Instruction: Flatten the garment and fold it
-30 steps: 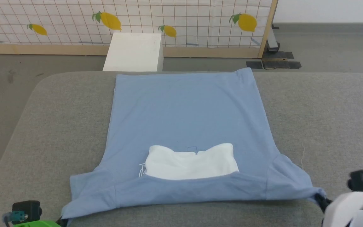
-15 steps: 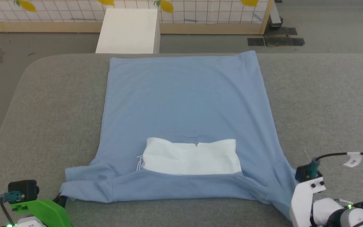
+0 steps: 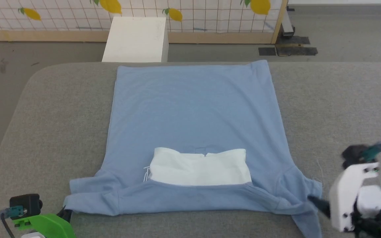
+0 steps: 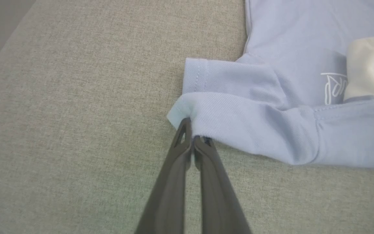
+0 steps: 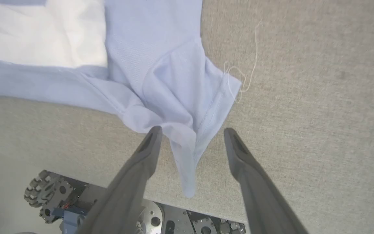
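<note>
My left gripper [image 4: 192, 138] is clamped on the garment's [image 3: 193, 109] left sleeve corner, while my right gripper [image 5: 192, 131] stands open astride its right sleeve tip.

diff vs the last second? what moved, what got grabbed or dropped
The right gripper carried the garment's right sleeve inward, then opened and let it go; the sleeve now lies slack and bunched between its open jaws. Unchanged: the left gripper still pinches the left sleeve corner, the shirt body lies flat on the grey surface, the white box stands behind. The head camera also shifted.
</note>
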Robot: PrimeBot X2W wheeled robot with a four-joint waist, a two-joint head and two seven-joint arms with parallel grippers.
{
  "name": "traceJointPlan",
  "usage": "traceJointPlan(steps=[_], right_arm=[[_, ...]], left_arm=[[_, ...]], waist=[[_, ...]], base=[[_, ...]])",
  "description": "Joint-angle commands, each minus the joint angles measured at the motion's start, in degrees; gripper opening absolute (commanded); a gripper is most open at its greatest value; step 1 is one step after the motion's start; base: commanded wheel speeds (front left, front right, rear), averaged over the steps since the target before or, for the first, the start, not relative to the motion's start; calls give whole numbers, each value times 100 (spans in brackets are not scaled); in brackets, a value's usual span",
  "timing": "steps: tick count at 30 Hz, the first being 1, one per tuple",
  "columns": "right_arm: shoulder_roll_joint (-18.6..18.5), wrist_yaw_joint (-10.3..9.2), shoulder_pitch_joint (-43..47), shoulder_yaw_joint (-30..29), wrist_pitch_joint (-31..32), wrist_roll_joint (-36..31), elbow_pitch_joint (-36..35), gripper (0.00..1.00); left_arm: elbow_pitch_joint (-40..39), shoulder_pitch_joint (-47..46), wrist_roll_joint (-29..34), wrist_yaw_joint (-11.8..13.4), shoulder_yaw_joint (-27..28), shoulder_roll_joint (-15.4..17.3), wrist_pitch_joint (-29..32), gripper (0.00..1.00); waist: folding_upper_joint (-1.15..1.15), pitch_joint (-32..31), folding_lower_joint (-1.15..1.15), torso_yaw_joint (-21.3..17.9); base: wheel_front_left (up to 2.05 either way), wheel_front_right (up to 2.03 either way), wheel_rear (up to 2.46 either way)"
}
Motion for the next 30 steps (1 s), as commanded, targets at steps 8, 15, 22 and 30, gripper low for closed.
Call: traceJointPlan(steps=[8, 15, 22, 30], right_arm=[[317, -8, -679, -991, -1931, -86, -482, 100], [385, -8, -1226, -936, -3477, -376, 381, 100], [223, -8, -2420, -674, -4364, -852, 1290, 100], [196, -8, -4345, -635, -3960, -1590, 2005, 100]], left_arm=[[-183, 191, -86, 126, 96, 38, -137, 0], [-321, 105, -53, 54, 225, 106, -319, 0], [-680, -107, -11, -111, 460, 212, -602, 0], [-1232, -206, -22, -315, 815, 358, -1018, 0]], waist=[[25, -59, 0, -124], [25, 301, 0, -88], [25, 1212, 0, 169], [25, 2540, 0, 589]], base=[[0, 0, 0], [0, 0, 0], [0, 0, 0], [0, 0, 0]])
